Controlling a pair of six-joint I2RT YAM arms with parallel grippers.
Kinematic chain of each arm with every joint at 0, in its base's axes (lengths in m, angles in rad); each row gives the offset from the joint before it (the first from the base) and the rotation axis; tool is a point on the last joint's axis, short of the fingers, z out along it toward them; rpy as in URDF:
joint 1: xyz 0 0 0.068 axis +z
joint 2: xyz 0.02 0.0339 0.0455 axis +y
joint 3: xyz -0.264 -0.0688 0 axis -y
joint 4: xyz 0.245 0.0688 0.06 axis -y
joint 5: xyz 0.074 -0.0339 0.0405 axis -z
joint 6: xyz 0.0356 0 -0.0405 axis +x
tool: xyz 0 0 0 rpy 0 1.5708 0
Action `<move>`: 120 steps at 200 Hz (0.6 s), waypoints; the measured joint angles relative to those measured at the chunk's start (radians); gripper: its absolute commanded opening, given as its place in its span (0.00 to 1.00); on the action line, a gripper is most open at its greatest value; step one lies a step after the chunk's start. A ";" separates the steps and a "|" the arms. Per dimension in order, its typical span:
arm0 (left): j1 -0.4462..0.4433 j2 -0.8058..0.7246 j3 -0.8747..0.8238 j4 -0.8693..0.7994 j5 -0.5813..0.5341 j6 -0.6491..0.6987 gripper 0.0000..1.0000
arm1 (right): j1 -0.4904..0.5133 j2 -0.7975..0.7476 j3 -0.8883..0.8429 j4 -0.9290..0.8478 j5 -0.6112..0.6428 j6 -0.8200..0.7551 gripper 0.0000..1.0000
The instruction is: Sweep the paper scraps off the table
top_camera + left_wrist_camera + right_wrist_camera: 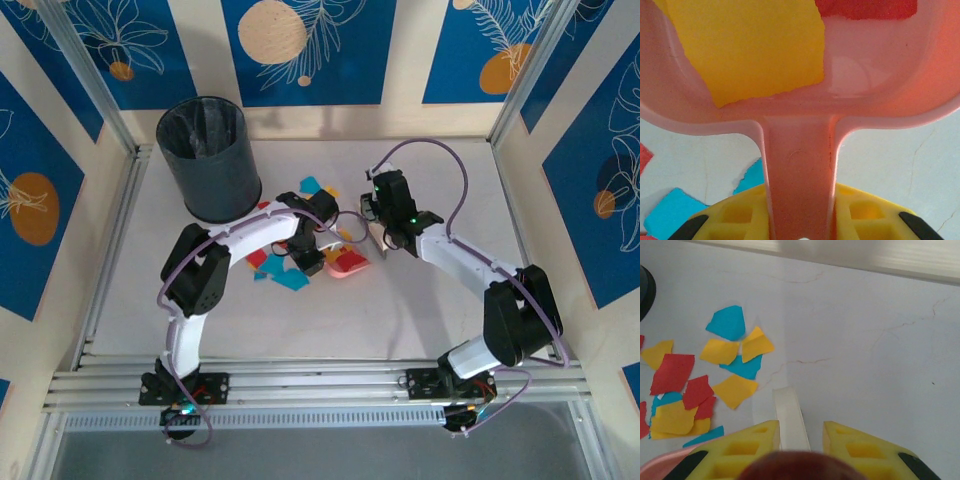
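Paper scraps [283, 281], seemingly around left end effector [318, 262]

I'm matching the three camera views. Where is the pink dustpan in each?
Top external: dustpan near the picture's centre.
Left wrist: it spans the upper frame, handle running down to the bottom edge.
Right wrist: a pink sliver in the bottom-left corner.
Shared landmark: the paper scraps, red, yellow and blue.

The paper scraps [735, 390] are red, yellow and cyan-blue, the table [865, 340] white. The dustpan [800, 165] is pink, the bin [210, 160] black, the strip [789, 415] whitish, the fingers [860, 450] yellow. The wall panels [300, 50] are blue with pale flowers and orange discs.
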 measured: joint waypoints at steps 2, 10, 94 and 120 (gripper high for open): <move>0.000 0.000 0.000 0.000 0.000 0.000 0.00 | 0.000 0.000 0.000 0.001 -0.001 0.001 0.00; 0.000 0.000 -0.002 0.000 0.000 0.000 0.00 | 0.000 0.000 -0.001 0.004 -0.005 0.005 0.00; 0.000 0.000 -0.016 0.009 0.003 0.000 0.00 | 0.000 0.000 -0.007 0.007 -0.087 0.042 0.00; 0.000 0.000 -0.016 0.010 0.002 0.000 0.00 | 0.000 0.000 -0.007 0.003 -0.104 0.060 0.00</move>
